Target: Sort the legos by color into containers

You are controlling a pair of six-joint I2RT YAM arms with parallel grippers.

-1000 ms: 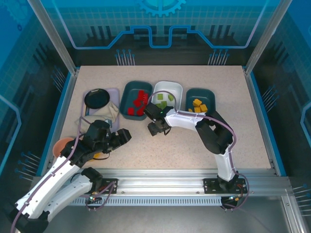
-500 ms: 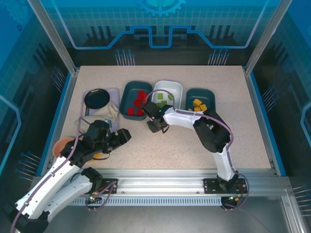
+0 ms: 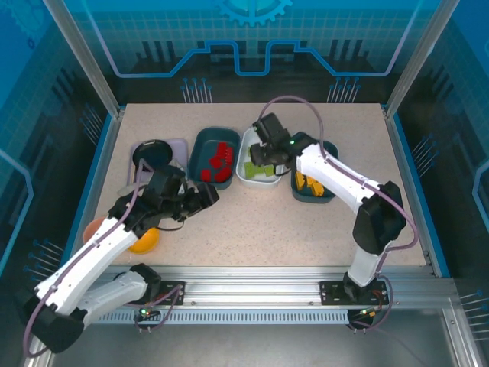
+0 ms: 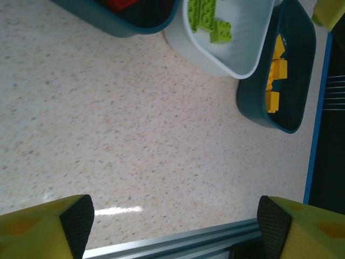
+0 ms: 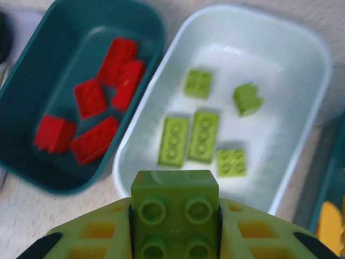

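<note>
On the table [image 3: 306, 222], red legos [image 5: 91, 97] lie in one teal tray [image 5: 135, 27], lime legos [image 5: 204, 136] in the white tray [image 5: 280, 59], yellow legos [image 4: 275, 70] in the other teal tray [image 4: 299, 65]; the left gripper [image 4: 172, 221] gapes empty; the right gripper [image 3: 262, 158], over the white tray, clamps a lime brick [image 5: 175, 199]

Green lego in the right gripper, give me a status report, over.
Right gripper shut on green lego, over white tray holding five green bricks. Left gripper open, empty, over the table. Nothing blocking the drop.
</note>
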